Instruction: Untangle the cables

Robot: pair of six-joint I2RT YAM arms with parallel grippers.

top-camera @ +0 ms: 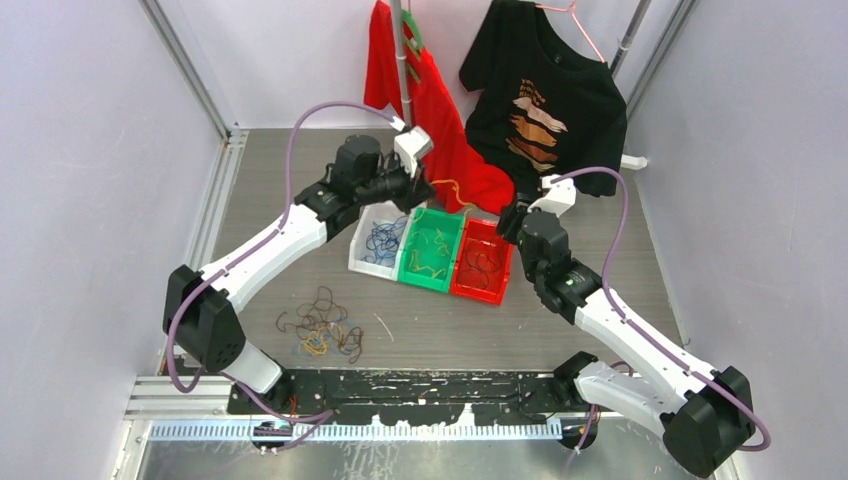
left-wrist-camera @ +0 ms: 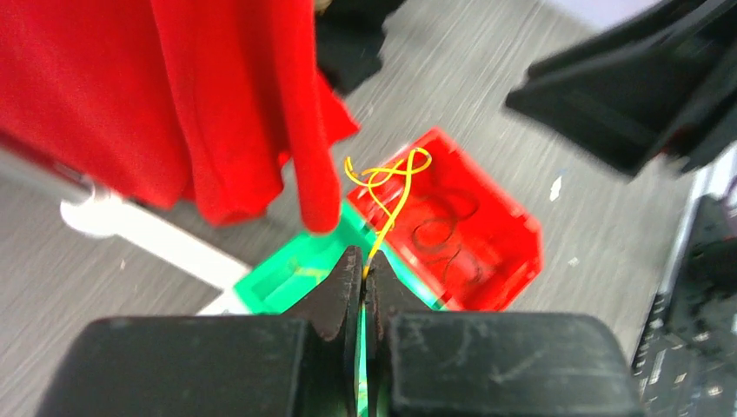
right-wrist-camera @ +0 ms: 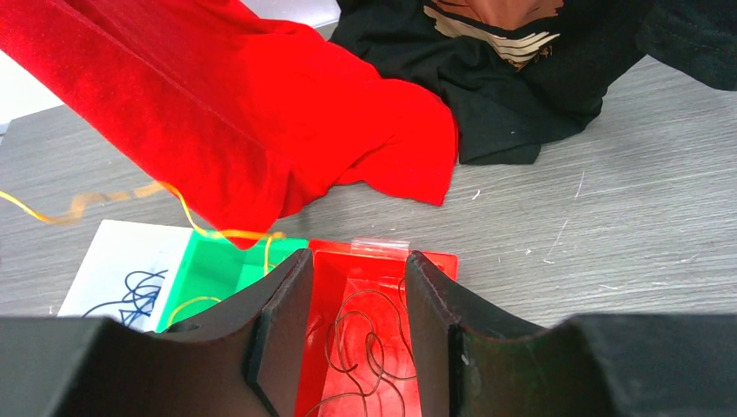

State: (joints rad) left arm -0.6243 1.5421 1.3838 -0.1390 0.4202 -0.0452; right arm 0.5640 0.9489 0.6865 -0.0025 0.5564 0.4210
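Observation:
My left gripper (left-wrist-camera: 364, 271) is shut on a yellow cable (left-wrist-camera: 388, 185) and holds it in the air above the green bin (top-camera: 432, 249); in the top view the gripper (top-camera: 420, 186) is at the bins' far edge with the cable (top-camera: 452, 188) trailing right. My right gripper (right-wrist-camera: 352, 287) is open and empty above the red bin (right-wrist-camera: 382, 261), which holds dark brown cables (right-wrist-camera: 361, 347). The white bin (top-camera: 378, 240) holds blue cables (top-camera: 384, 238). A tangled pile of brown, yellow and blue cables (top-camera: 322, 325) lies on the table near the left arm.
A red shirt (top-camera: 430, 110) and a black shirt (top-camera: 545, 100) hang on a rack pole (top-camera: 403, 60) behind the bins, their hems above the table. Metal rails run along the table's left and near edges.

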